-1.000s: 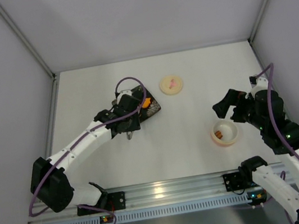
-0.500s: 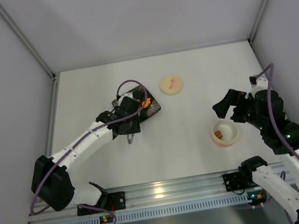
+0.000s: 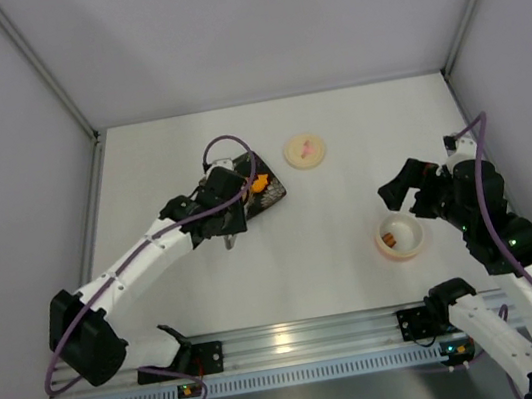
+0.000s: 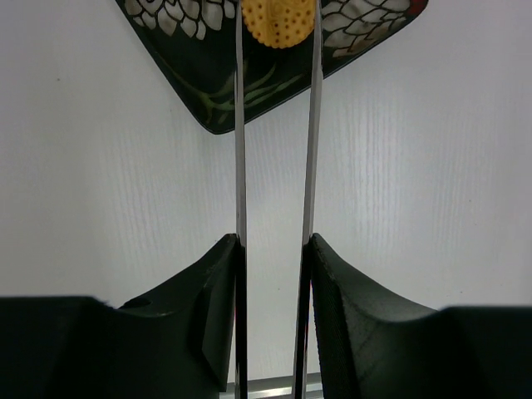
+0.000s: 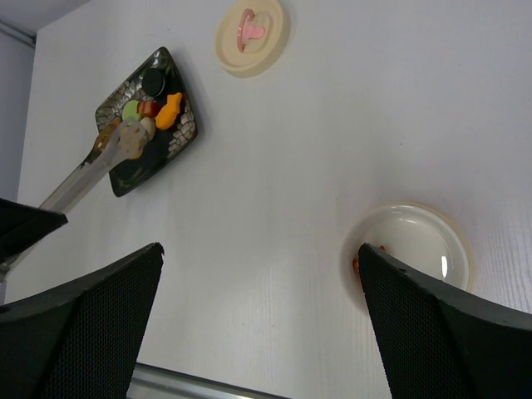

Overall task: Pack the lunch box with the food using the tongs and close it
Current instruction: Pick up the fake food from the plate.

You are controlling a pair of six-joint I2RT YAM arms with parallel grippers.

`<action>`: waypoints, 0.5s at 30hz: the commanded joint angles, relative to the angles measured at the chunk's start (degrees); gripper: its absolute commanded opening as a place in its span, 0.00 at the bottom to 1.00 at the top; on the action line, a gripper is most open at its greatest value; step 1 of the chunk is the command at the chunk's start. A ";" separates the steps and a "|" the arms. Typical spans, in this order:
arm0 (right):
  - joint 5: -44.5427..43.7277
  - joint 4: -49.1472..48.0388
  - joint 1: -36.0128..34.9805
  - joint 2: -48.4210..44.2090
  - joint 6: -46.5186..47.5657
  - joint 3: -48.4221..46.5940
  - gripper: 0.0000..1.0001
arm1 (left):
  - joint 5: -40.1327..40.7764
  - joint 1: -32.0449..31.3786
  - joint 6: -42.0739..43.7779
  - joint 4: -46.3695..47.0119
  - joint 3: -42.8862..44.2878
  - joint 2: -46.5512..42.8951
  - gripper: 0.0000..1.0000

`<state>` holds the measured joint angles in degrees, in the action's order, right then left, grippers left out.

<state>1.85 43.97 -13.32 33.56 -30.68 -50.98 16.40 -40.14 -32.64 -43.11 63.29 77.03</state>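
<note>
The white tabletop (image 3: 333, 239) carried everything. The right tool (image 5: 259, 258) hung wide open and empty near the pale pink-cream round lunch box (image 5: 416, 218), which stood on the tabletop's right side with 2 orange pieces (image 3: 389, 239) inside. The left tool (image 4: 274, 249) was clamped on the 2 arms of the thin silvery metal tongs (image 4: 238, 150). Their tips reached over the dark square patterned plate (image 4: 208, 83), either side of a yellow dotted round piece (image 4: 278, 17). The cream round lid (image 5: 252, 35) lay apart, beyond the plate. An orange bite (image 5: 169, 110) and a green bite (image 5: 131, 109) sat on the plate.
</note>
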 commanded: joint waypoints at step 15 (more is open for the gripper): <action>-1.58 -0.20 0.84 -0.42 0.09 -3.86 0.99 | 6.89 -27.88 1.09 -2.77 23.27 9.35 0.24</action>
<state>1.13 44.23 -13.32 33.76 -30.68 -51.18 20.73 -64.51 -31.59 -46.78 82.41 83.72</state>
